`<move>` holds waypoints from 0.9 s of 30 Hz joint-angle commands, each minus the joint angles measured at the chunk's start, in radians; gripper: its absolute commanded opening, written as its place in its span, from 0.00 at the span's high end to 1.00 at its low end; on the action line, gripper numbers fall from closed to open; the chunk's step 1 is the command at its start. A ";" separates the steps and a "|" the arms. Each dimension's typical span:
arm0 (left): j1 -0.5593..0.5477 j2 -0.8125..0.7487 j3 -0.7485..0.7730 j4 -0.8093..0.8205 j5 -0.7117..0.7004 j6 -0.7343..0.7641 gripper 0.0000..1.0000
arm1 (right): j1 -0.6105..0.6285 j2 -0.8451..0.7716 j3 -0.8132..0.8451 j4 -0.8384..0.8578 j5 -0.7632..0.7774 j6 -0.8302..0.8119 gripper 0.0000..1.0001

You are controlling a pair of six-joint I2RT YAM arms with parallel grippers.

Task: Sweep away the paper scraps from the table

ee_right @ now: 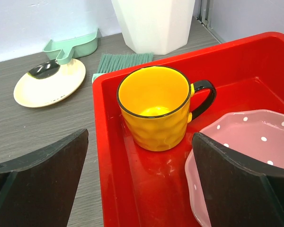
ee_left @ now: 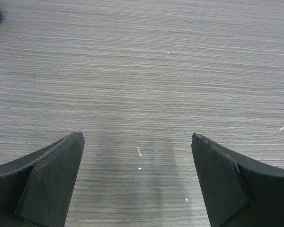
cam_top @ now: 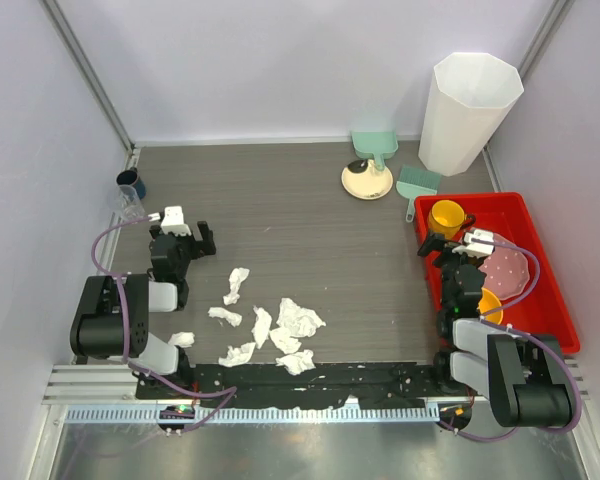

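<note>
Several crumpled white paper scraps (cam_top: 270, 325) lie near the front middle of the dark wood-grain table (cam_top: 300, 220), and one more (cam_top: 181, 339) lies by the left arm's base. My left gripper (cam_top: 192, 238) is open and empty, left of and behind the scraps. In the left wrist view it (ee_left: 137, 139) hangs over bare table with only tiny white crumbs (ee_left: 139, 151) between its jaws. My right gripper (cam_top: 442, 247) is open and empty over the left rim of the red tray (cam_top: 555, 300). In the right wrist view it (ee_right: 139, 135) faces a yellow mug (ee_right: 154, 109).
A green dustpan (cam_top: 374, 145) and a green brush (cam_top: 417, 185) lie at the back beside a cream plate (cam_top: 367, 180) and a tall white bin (cam_top: 468, 110). The red tray holds the yellow mug (cam_top: 446, 216) and a pink dotted plate (cam_top: 510, 272). A dark blue cup (cam_top: 132, 183) stands at the left wall.
</note>
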 commanded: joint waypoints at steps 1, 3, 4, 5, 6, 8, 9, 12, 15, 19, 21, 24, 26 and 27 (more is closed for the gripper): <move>0.002 -0.004 0.009 0.064 -0.009 0.009 0.00 | 0.001 0.002 -0.059 0.074 0.010 0.011 0.04; 0.002 -0.004 0.007 0.064 -0.009 0.008 0.00 | 0.001 0.005 -0.055 0.072 0.010 0.020 0.04; 0.000 -0.004 0.009 0.062 -0.009 0.009 0.00 | 0.001 0.006 -0.055 0.071 0.007 0.020 0.04; 0.000 -0.004 0.009 0.062 -0.009 0.008 0.00 | 0.001 0.005 -0.052 0.072 0.006 0.020 0.04; 0.000 -0.004 0.009 0.064 -0.009 0.009 0.00 | 0.001 0.003 -0.049 0.074 0.004 0.026 0.04; 0.000 -0.004 0.009 0.064 -0.007 0.009 0.00 | 0.001 -0.009 -0.049 0.072 -0.007 0.029 0.04; 0.000 -0.002 0.009 0.062 -0.007 0.009 0.00 | 0.001 -0.016 -0.050 0.071 -0.008 0.034 0.04; 0.000 -0.005 0.009 0.064 -0.004 0.009 0.00 | 0.001 -0.070 -0.050 0.051 -0.011 0.046 0.04; 0.002 -0.019 0.016 0.038 0.043 0.034 0.00 | 0.001 -0.148 -0.003 -0.015 -0.004 0.058 0.04; 0.002 -0.131 0.133 -0.227 0.121 0.060 0.00 | 0.001 -0.253 0.060 -0.197 -0.014 0.092 0.04; 0.003 -0.163 0.159 -0.358 0.172 0.090 0.00 | 0.001 -0.291 0.126 -0.288 -0.033 0.126 0.05; 0.002 -0.228 0.167 -0.419 0.308 0.150 0.00 | 0.001 -0.331 0.223 -0.429 -0.128 0.133 0.07; 0.002 -0.283 0.206 -0.538 0.411 0.185 0.00 | 0.003 -0.336 0.294 -0.507 -0.191 0.137 0.10; 0.002 -0.298 0.228 -0.586 0.430 0.207 0.00 | 0.003 -0.337 0.319 -0.532 -0.194 0.149 0.10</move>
